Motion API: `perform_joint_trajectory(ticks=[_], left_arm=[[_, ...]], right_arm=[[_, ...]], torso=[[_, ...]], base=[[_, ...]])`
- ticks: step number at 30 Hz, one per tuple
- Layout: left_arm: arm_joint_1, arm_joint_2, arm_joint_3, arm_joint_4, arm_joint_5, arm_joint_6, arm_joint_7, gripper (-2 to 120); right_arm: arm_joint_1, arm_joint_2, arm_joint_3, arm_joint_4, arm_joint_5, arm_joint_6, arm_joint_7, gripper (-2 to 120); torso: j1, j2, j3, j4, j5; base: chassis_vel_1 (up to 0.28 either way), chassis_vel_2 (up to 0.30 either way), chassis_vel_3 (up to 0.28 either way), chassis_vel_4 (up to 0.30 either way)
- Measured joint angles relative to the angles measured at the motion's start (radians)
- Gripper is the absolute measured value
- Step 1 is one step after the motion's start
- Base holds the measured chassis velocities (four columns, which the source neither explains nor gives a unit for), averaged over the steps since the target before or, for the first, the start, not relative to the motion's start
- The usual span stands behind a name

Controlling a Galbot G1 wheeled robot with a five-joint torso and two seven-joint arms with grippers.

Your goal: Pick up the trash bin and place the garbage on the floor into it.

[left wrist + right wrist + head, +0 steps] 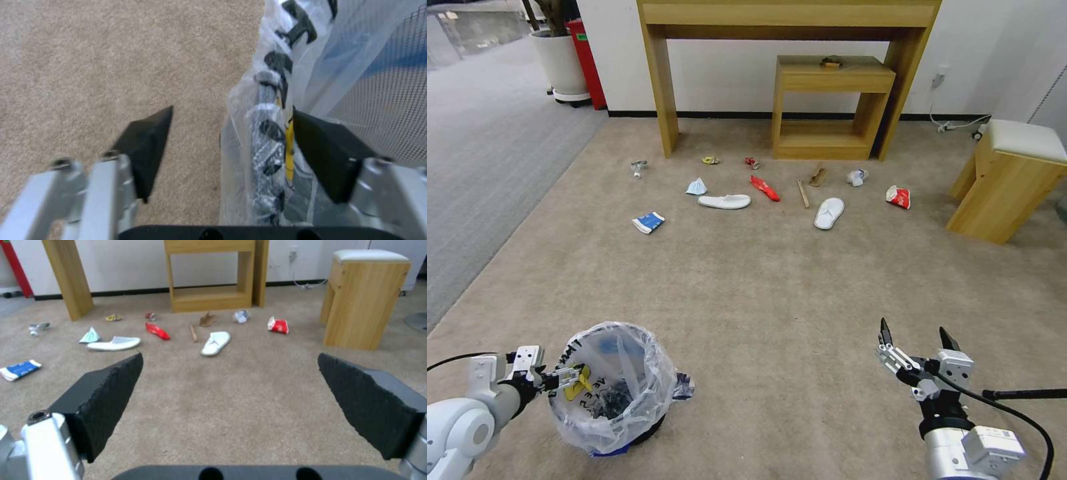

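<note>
Left gripper (568,377) spread astride lined trash bin (610,387) rim, unclenched. Right gripper (917,343) gaped wide over beige carpet (760,280), short of slippers (829,213).

White arm shells, silver linkages, black cables, black wedge pads on each end effector (917,337).

Even, bright indoor light, shadows soft. Head view bows at edges. Left wrist view blurry; trash bin (285,140) liner shows mild glare at 1 o'clock.
</note>
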Motion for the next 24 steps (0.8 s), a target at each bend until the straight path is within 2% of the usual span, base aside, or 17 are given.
perform_joint_trajectory(ticks=[2,3,7,8,10,13,15,16,18,21,24], left_arm=[[0.003,-0.001,0.001,0.000,0.004,0.000,0.001,59],[0.003,-0.001,0.001,0.000,0.004,0.000,0.001,59],[0.008,-0.011,0.004,0.001,0.016,-0.001,0.004,38],[0.008,-0.011,0.004,0.001,0.016,-0.001,0.004,38],[0.008,-0.016,0.005,0.001,0.016,-0.001,0.004,28],[0.008,-0.017,0.005,0.001,0.016,-0.001,0.004,23],[0.007,-0.017,0.007,0.000,0.013,-0.001,0.004,11],[0.007,-0.017,0.007,0.000,0.013,-0.001,0.004,11],[0.005,-0.019,0.008,-0.001,0.001,-0.001,0.004,1],[0.002,-0.026,0.008,-0.002,-0.026,-0.002,-0.003,1],[-0.004,-0.046,0.003,-0.019,-0.078,-0.002,-0.047,0]], right_arm=[[0.000,-0.002,0.000,0.000,0.002,0.000,0.001,100],[0.000,-0.002,0.000,0.000,0.002,0.000,0.001,100],[0.001,-0.003,0.000,0.000,0.006,0.000,0.002,100],[0.001,-0.003,0.000,0.000,0.006,0.000,0.002,100],[0.002,-0.004,0.000,-0.002,0.009,0.000,0.003,100],[0.005,-0.005,0.000,-0.004,0.009,0.000,0.004,100],[0.008,-0.005,0.000,-0.007,0.010,-0.001,0.006,100],[0.008,-0.005,0.000,-0.007,0.010,-0.001,0.006,100],[0.011,-0.005,-0.001,-0.011,0.012,-0.002,0.009,100],[0.016,-0.006,0.000,-0.013,0.016,-0.007,0.014,100],[0.022,-0.010,0.007,-0.012,0.024,-0.020,0.022,100]], torso=[[0.000,0.000,0.000,0.0000,0.0000],[0.000,0.000,0.000,0.0000,0.0000],[0.000,0.000,0.000,0.0000,0.0000],[0.000,0.000,0.000,0.0000,0.0000],[0.000,0.000,0.000,0.0000,0.0000],[0.000,0.000,0.000,0.0000,0.0000],[0.000,0.000,0.000,0.0000,0.0000],[0.000,0.000,0.000,0.0000,0.0000],[0.000,0.000,0.000,-0.0001,0.0000],[0.000,0.000,0.000,0.0000,0.0004],[0.000,0.000,0.000,0.0002,-0.0001]], base=[[0.000,0.000,0.000,0.000],[0.000,0.000,0.000,0.000],[0.000,0.000,0.000,0.000],[0.000,0.000,0.000,0.000],[0.000,0.000,0.000,0.000],[0.000,0.000,0.000,0.000],[0.000,0.000,0.000,0.000],[0.000,0.000,0.000,0.000],[0.000,0.000,0.000,0.000],[0.000,0.000,0.000,0.000],[0.000,0.000,0.000,0.000]])
